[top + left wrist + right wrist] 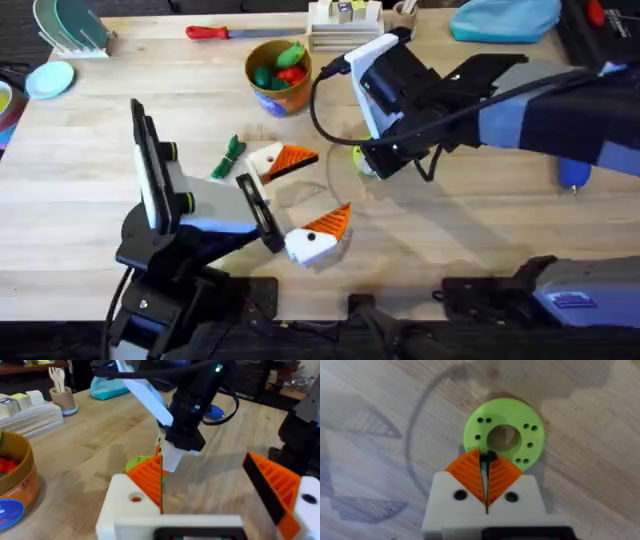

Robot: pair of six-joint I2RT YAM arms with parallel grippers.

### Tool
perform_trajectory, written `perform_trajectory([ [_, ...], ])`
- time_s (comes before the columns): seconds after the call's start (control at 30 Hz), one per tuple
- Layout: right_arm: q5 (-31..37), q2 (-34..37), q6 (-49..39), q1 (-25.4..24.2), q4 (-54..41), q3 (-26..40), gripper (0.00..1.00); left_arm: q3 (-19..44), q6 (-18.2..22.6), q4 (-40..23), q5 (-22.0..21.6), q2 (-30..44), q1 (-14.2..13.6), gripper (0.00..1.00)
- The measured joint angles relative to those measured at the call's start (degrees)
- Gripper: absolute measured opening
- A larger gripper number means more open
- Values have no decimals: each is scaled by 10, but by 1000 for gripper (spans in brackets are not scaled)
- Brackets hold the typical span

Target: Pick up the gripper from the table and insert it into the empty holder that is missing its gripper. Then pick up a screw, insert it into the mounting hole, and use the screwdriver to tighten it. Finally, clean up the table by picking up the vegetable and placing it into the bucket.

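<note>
Right gripper [486, 460] had its orange pads pressed together when you paused, pinching a small dark screw [488, 456] at their very tips. It hung tip-down just over the flat green disc [520, 420], which lay on the table [90, 210] near the middle. From overhead you saw that arm reaching in from the right, its gripper [368, 165] low over the disc [358, 155].

Your left gripper [330, 182] stood with its jaws spread wide, holding nothing, and pointed toward the right gripper. Each of its two white blocks carried an orange finger [150, 477], and I couldn't tell you which finger belonged to the task. In the left wrist view, the nearer block showed a round mounting hole [135, 497] in its face. The right gripper [167, 462] came down just beyond that orange finger, with the disc [135, 464] beneath it.

The vegetable [230, 155] lay on the table just beside the left arm's far white block, on the side away from the disc. The bucket [262, 95] stood farther back, upright, with red and green toy food already inside. The screwdriver [573, 176] sat at the right, partly hidden under the right arm. A red-handled tool [215, 32] lay near the table's far edge.
</note>
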Motion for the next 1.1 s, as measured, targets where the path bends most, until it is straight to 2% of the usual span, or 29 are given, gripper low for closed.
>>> perform_trajectory([
  [0.27,0,-1,2,-7,-28,24,6,0,0,0,0,0,0,992],
  [0.47,0,-21,0,-16,-110,124,6,0,0,0,0,0,0,992],
  [0.6,0,-31,-1,-5,-192,211,5,0,0,0,0,0,0,992],
  [0.73,0,-31,-1,35,-239,290,5,0,1,0,0,0,0,992],
  [0.87,-9,-32,-1,95,-232,349,5,0,1,0,0,0,0,992],
  [1.0,-24,-32,11,155,-196,365,5,0,1,0,0,0,0,992],
  [1.1,-31,-31,30,181,-189,365,5,0,3,0,0,0,0,992],
])
